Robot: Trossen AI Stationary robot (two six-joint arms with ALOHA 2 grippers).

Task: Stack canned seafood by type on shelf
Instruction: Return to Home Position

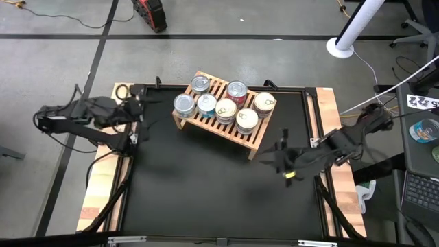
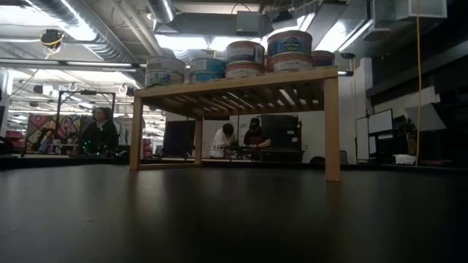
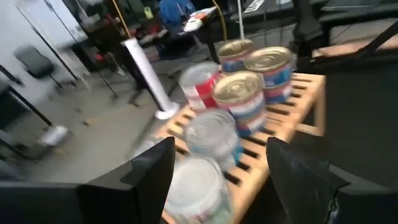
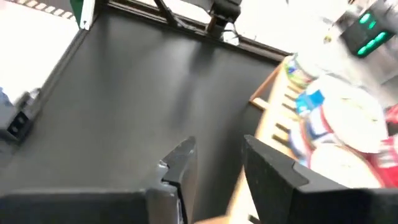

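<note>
Tabletop-level, only shelf (image 2: 241,77) and cans (image 2: 246,58) show; overhead adds left tool (image 1: 143,115) and right tool (image 1: 274,156), both released.

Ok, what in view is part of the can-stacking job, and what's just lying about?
Job:
- canned seafood, stacked on the shelf
- wooden slat shelf
- left end effector and right end effector, both open, off the shelf

Lying about:
- white pole base
- red-and-black object on the floor
- laptop
- people behind the table
</note>
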